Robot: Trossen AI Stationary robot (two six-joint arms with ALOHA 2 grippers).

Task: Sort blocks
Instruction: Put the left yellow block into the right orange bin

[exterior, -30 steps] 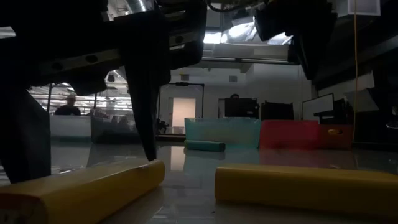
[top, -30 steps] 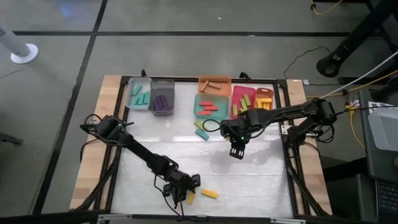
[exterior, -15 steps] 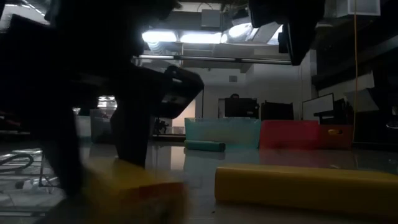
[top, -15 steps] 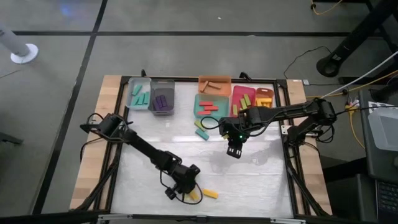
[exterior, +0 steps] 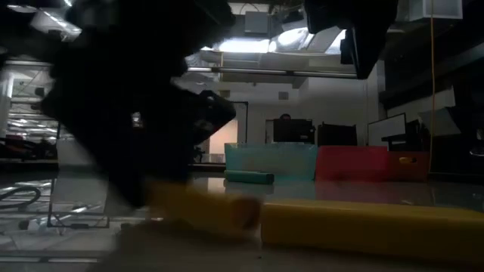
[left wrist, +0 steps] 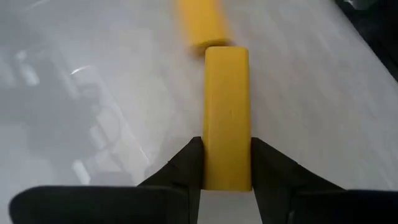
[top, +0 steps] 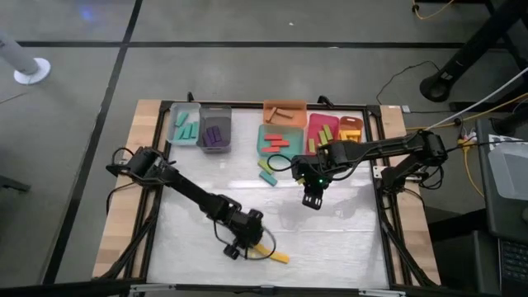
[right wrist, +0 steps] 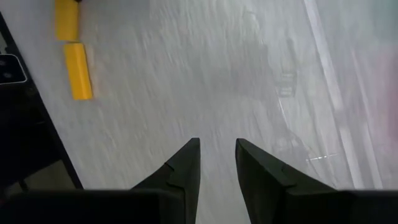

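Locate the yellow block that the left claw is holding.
In the high view, the yellow block sits clamped in the left claw near the table's front edge, beside a second yellow block lying on the table.

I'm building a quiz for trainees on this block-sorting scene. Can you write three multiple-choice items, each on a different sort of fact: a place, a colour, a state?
1. Where is the left hand?
A. near the table's front edge
B. over the bins
C. off the table

2. What colour is the small flat block between its fingers?
A. teal
B. yellow
C. purple

3. What does the right hand hold?
A. a red block
B. a bin
C. nothing

Key: 1 A, the high view shows it there. 2 B, the left wrist view shows yellow. 3 C, its fingers are bare.
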